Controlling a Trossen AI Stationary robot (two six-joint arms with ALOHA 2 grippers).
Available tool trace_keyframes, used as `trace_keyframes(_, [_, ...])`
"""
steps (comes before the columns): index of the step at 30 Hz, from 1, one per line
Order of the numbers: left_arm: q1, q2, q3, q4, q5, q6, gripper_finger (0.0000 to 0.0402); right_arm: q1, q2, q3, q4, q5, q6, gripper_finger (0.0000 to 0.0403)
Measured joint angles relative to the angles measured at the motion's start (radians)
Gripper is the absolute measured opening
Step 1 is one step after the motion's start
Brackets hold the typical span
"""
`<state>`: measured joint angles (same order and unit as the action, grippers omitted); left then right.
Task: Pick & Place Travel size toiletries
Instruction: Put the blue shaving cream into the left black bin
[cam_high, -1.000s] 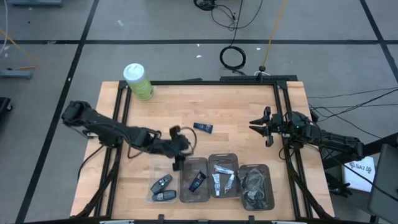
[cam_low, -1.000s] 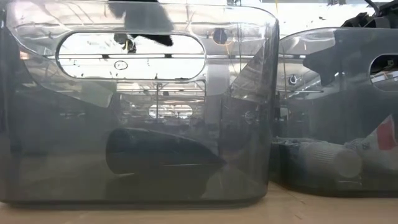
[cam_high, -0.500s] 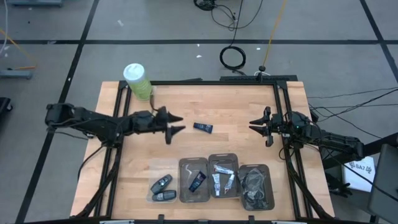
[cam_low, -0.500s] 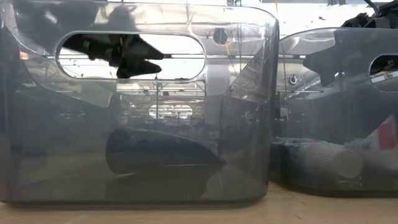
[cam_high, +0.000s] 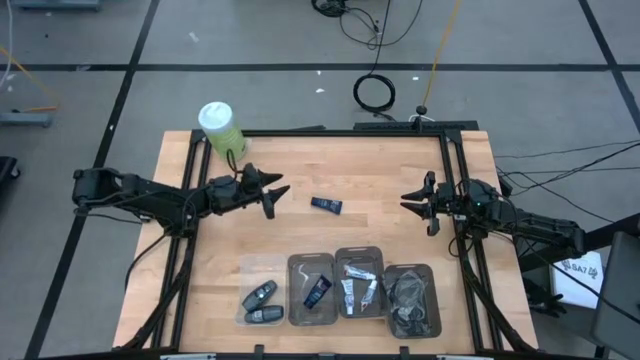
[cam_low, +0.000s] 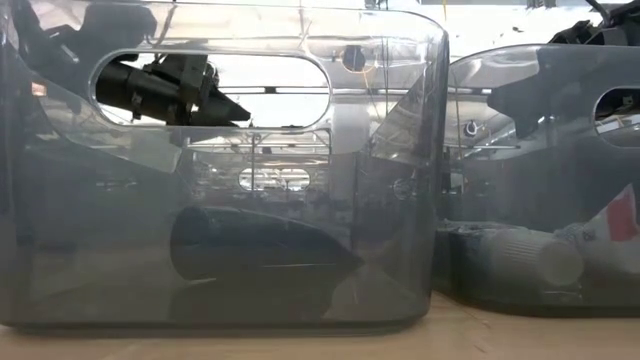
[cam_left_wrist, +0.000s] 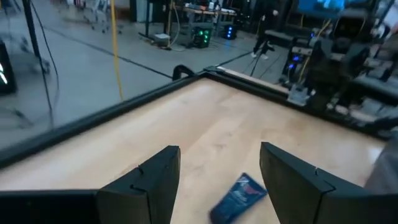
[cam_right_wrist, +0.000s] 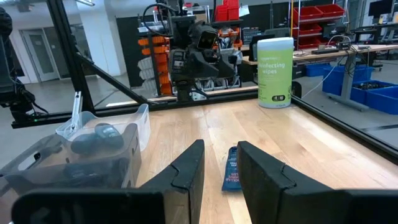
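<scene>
The wooden table (cam_high: 380, 170) is sitting inside a black frame on a grey tiled floor, with cables lying beyond its far edge. A navy toiletry tube (cam_high: 326, 205) is lying alone on the open middle boards. The left gripper (cam_high: 276, 196) is hovering beside it, fingers spread and empty. The right gripper (cam_high: 415, 206) is waiting near the right rail, fingers slightly parted, holding nothing. Four clear bins (cam_high: 360, 262) are lining the near edge, three holding toiletries.

Your pale wooden table (cam_high: 380, 170) carries: one dark navy tube (cam_high: 326, 205) loose mid-table, green wipes canister with white lid (cam_high: 222, 130) at a far corner, four clear plastic bins (cam_high: 361, 262) along the near edge.
</scene>
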<state>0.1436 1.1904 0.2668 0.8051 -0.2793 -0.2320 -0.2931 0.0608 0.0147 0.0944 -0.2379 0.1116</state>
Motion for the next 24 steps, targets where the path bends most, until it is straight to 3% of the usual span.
trace_keyframes(3, [-0.002, 0.000, 0.000, 0.000, 0.000, 0.054, 0.0218, 0.000, 0.000, 0.000, 0.000, 0.000, 0.000, 0.0084])
trace_keyframes(9, [-0.008, 0.015, 0.001, 0.014, -0.001, -0.003, 0.0218, 0.000, 0.000, 0.000, 0.000, 0.000, 0.000, 0.0084])
trace_keyframes(13, [0.018, 0.016, 0.001, 0.017, -0.062, -0.138, 0.0219, 0.000, 0.000, 0.000, 0.000, 0.000, 0.000, 0.0085])
trace_keyframes(17, [0.028, 0.021, 0.004, 0.002, 0.024, -0.173, 0.0238, 0.000, 0.000, 0.000, 0.000, 0.000, 0.000, 0.0084])
trace_keyframes(20, [0.024, 0.023, 0.062, -0.114, 0.065, -0.195, 0.0267, 0.000, 0.000, 0.000, 0.000, 0.000, 0.000, 0.0084])
trace_keyframes(24, [0.012, 0.040, 0.241, -0.455, 0.078, -0.144, 0.0302, 0.000, 0.000, 0.000, 0.000, 0.000, 0.000, 0.0084])
